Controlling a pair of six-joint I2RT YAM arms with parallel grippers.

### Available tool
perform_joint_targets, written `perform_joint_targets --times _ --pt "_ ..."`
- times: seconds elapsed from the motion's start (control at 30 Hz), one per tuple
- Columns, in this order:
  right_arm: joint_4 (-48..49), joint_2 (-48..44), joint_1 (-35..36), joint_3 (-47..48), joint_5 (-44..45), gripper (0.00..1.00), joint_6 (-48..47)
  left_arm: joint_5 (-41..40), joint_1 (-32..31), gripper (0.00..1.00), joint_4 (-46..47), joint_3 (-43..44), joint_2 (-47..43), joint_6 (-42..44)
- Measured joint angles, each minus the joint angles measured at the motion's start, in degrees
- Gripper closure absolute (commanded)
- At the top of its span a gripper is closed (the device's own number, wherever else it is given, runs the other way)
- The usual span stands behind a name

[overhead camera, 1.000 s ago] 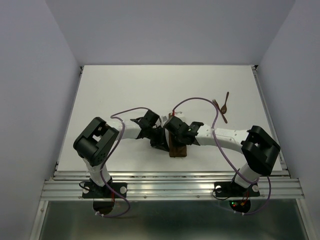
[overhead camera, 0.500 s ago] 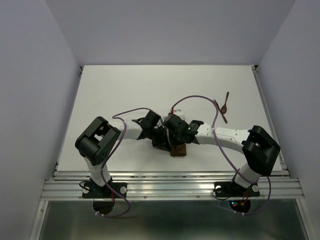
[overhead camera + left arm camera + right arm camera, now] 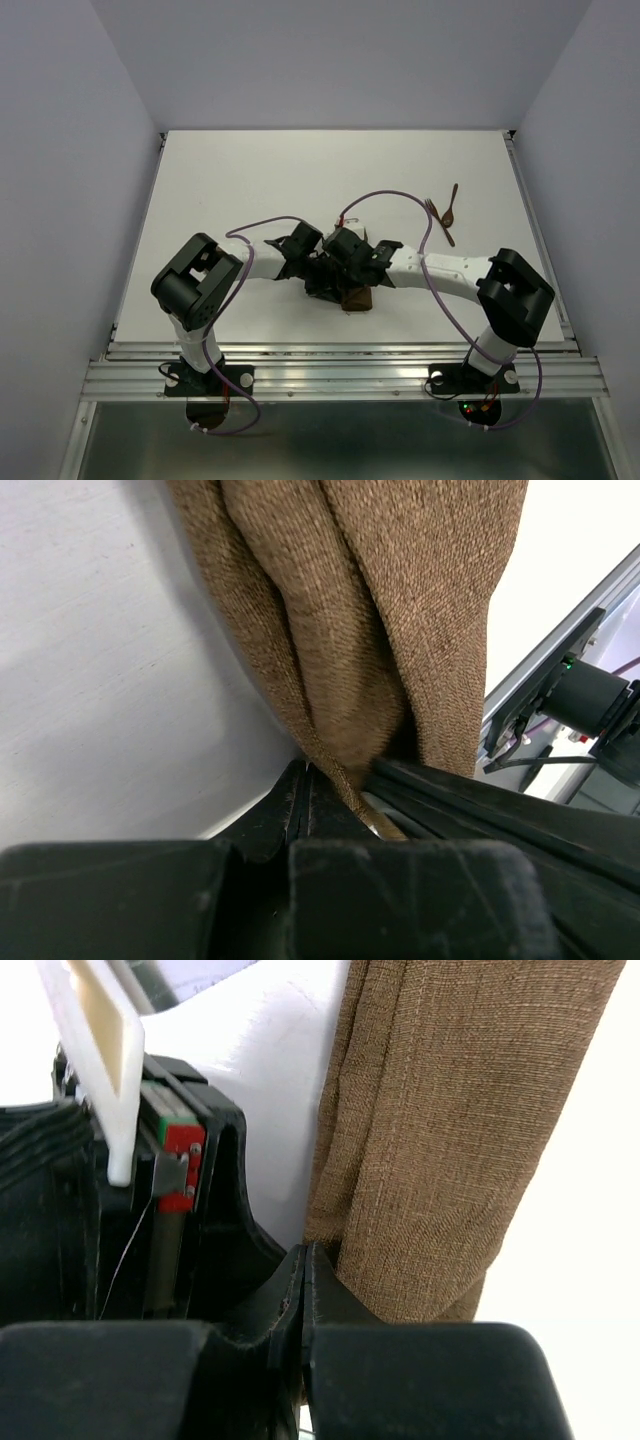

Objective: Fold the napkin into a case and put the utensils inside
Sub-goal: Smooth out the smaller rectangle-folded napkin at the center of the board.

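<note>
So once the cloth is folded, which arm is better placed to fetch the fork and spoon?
Probably the right. The utensils lie on the right side of the table, closer to that arm. For now the right gripper and left gripper are both shut on the napkin.

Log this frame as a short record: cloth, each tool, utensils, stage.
napkin: folded in layers, held between both tools at the table's near-centre
left tool: shut on napkin
right tool: shut on napkin edge
fork, spoon: side by side at far right, apart from napkin
stage: folding; utensils not yet inside
</note>
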Motion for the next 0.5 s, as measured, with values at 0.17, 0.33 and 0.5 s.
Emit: perform_joint_targets --times 0.17,0.33,0.5 --pt "2.1 1.8 0.0 -0.2 -0.1 0.99 0.2 0.2 -0.1 1.0 0.9 -0.4 0.0 -0.5" --pt "3.1 3.4 0.0 -0.4 -0.1 0.98 0.3 0.8 -0.3 1.0 1.8 -1.1 0.0 -1.2" --pt "3.4 3.3 0.0 -0.5 -0.2 0.89 0.4 1.4 -0.3 1.0 2.5 -1.8 -0.1 -1.4"
